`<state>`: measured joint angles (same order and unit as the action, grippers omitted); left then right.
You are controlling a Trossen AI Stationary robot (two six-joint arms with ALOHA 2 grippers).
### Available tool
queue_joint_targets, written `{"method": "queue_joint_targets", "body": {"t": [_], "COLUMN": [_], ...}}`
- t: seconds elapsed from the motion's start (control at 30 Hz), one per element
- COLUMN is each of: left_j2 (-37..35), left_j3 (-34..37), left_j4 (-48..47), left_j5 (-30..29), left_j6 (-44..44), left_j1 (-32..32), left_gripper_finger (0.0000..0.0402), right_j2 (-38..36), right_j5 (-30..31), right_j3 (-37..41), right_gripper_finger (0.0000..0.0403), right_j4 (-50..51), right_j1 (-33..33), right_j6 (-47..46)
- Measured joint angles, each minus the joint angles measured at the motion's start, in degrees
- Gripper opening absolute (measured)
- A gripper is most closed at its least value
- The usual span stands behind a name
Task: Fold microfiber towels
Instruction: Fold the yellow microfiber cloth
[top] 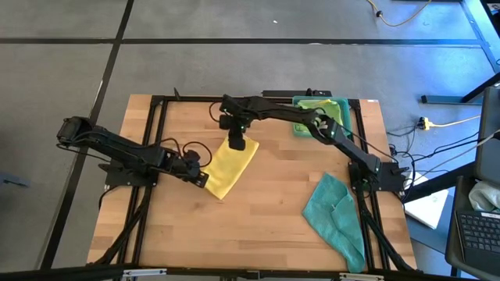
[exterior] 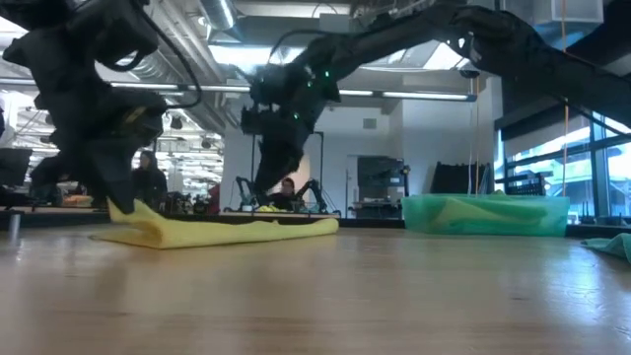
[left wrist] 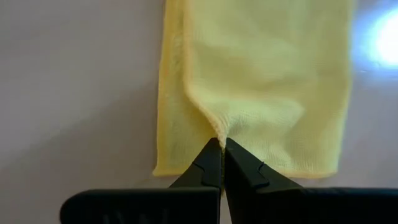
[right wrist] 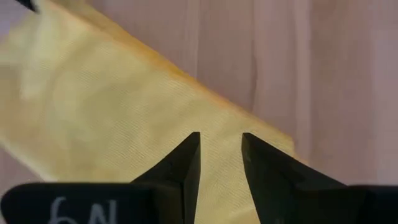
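Wooden slats make up the table (top: pixel 266 211), set on grey floor, with an office hall visible beyond it in the low view. A yellow towel (top: pixel 229 168) lies near the table's middle, already doubled into a long strip. The left hand (top: pixel 201 176) is clenched on the strip's near end; its wrist view shows the cloth puckering up into the closed tips. The right hand (top: pixel 237 143) sits over the strip's far end with its fingers (right wrist: pixel 184 165) parted and straddling the cloth, not visibly gripping it. A teal towel (top: pixel 336 212) lies crumpled near the table's right front corner, and a tray (top: pixel 298 126) at the back right holds green and yellow cloths.

By the look of it, the step in hand is the second fold of the yellow towel, taking it from strip to square. The next move probably calls for the left hand to let go of its pinched end and the right hand to grip the far end and carry it over to the near end, edges matched.
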<state>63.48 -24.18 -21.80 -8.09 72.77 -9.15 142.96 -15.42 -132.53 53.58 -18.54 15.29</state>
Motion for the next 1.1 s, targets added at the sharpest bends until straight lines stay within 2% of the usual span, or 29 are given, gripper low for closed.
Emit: {"method": "queue_joint_targets", "body": {"t": [0.07, 0.23, 0.3, 0.43, 0.6, 0.67, 0.77, 0.9, 0.97, 1.1], "left_j2": [0.0, -1.61, -1.17, 0.28, 0.33, 0.33, 1.08, 1.14, 1.14, 1.14], "left_j3": [0.0, -0.43, -0.52, -0.3, -0.35, -0.35, -0.36, -0.35, -0.35, -0.35], "left_j4": [-1.4, -0.62, -4.03, -10.37, -9.98, -9.42, -9.01, -9.55, -9.98, -13.3], "left_j5": [-0.38, -1.77, -3.65, -3.1, -3.71, -2.93, -2.96, -2.81, -2.81, -3.31], "left_j6": [-0.11, -1.22, -1.03, 0.46, 0.13, -0.69, -1.37, -1.42, -1.42, -1.51], "left_j1": [0.02, -0.5, -0.9, 0.07, 0.22, 0.11, -0.09, -0.11, -0.11, -0.11], "left_gripper_finger": [0.0, 0.0, 0.0, 0.0, 0.0, 0.0005, 0.0022, 0.0052, 0.0067, 0.0093], "right_j2": [-0.08, -1.52, -1.33, 0.36, 0.31, 0.31, 0.33, 0.33, 0.24, 0.24], "right_j5": [1.03, 2.66, 2.8, 3.81, 2.92, -0.29, -9.35, -17.37, -19.59, -19.96], "right_j3": [-2.47, -2.17, -2.17, -2.12, -2.1, -2.09, -2.1, -2.1, -2.1, -2.1], "right_gripper_finger": [0.0119, 0.0119, 0.0119, 0.0119, 0.0119, 0.0119, 0.0119, 0.0119, 0.0119, 0.0119], "right_j4": [0.47, -0.29, -0.27, -0.36, 0.07, 1.22, 1.94, 4.86, 6.39, 6.67], "right_j1": [0.68, 1.61, 1.6, 1.05, 0.88, 0.91, 1.3, 3.82, 5.7, 11.03], "right_j6": [0.22, 1.73, 3.73, 7.34, 0.01, -2.16, -4.52, -4.35, -2.93, 0.07]}}
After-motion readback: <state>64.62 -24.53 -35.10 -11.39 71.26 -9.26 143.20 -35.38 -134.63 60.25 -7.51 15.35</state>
